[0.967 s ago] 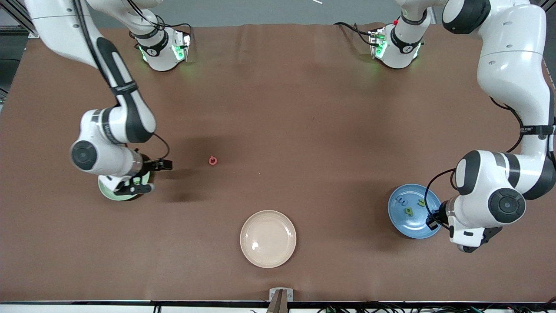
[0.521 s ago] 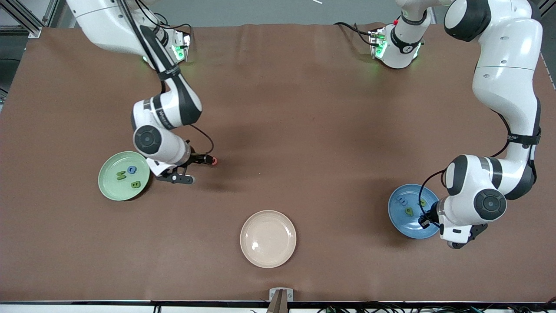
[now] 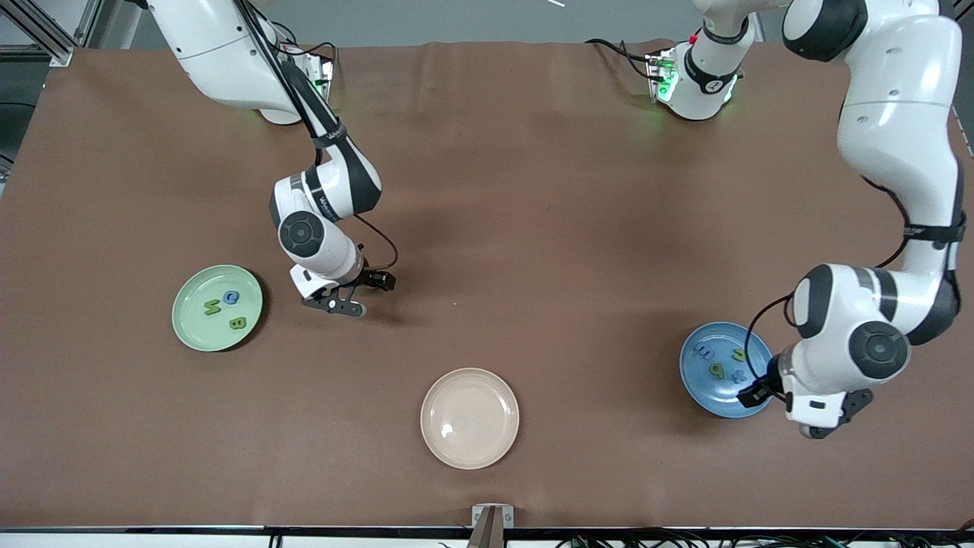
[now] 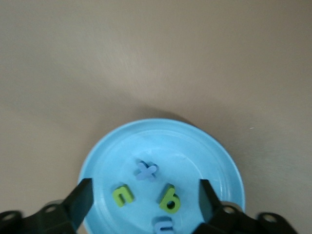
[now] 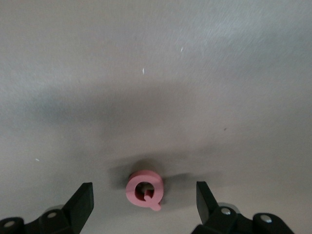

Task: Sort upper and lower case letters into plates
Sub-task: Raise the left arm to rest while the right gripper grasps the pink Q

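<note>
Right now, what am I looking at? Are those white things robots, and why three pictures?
Yes, two robot arms, each ending in a two-finger gripper. One picture looks down from across the table; the other two come from cameras on the arms' wrists. The left gripper, open, is over the blue plate, which holds four small letters, among them a blue x. The right gripper, open and holding nothing, is over a pink Q lying on the brown table. The mint green plate holds three letters. The cream plate holds none. The arms are sorting capitals from small letters.
</note>
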Robot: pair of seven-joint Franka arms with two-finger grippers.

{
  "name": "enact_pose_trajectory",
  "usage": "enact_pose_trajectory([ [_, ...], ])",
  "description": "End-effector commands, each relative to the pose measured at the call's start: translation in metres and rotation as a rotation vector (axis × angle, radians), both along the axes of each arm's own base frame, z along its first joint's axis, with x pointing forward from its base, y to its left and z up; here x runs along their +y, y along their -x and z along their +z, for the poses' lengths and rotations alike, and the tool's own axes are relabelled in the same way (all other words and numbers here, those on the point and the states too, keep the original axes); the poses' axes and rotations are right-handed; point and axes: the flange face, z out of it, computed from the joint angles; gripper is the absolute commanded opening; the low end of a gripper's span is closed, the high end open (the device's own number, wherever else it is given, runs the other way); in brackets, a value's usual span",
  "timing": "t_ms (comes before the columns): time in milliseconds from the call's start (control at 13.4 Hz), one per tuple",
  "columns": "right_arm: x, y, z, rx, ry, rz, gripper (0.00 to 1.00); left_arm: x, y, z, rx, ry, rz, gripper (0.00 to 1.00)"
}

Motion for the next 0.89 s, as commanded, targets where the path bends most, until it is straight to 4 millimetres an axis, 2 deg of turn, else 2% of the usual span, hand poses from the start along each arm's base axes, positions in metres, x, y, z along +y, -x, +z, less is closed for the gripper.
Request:
enact_pose_trajectory([
  [0, 0.004, 0.008, 0.001, -0.009, -0.001, -0.019, 0.78, 0.013, 0.014, 0.084, -0.014, -0.05, -0.088, 1.0],
  [74, 0.003, 0.009, -0.002, -0.006, 0.0, -0.019, 0.72, 0.025, 0.018, 0.115, -0.036, -0.072, -0.118, 1.0],
  [223, 0.003, 0.008, -0.004, -0.008, 0.0, -0.02, 0.63, 0.035, 0.024, 0.158, -0.079, -0.079, -0.147, 1.0],
  [297, 0.003, 0.009, -0.005, -0.006, 0.001, -0.02, 0.59, 0.036, 0.028, 0.176, -0.093, -0.085, -0.162, 1.0],
  [446, 0.003, 0.009, -0.005, -0.008, 0.001, -0.019, 0.54, 0.038, 0.038, 0.199, -0.082, -0.091, -0.174, 1.0],
  [521, 0.003, 0.009, -0.007, -0.007, 0.002, -0.02, 0.5, 0.045, 0.046, 0.223, -0.102, -0.105, -0.176, 1.0],
  [818, 0.005, 0.008, -0.006, -0.013, 0.0, -0.017, 0.28, 0.042, 0.073, 0.279, -0.11, -0.077, -0.236, 1.0],
])
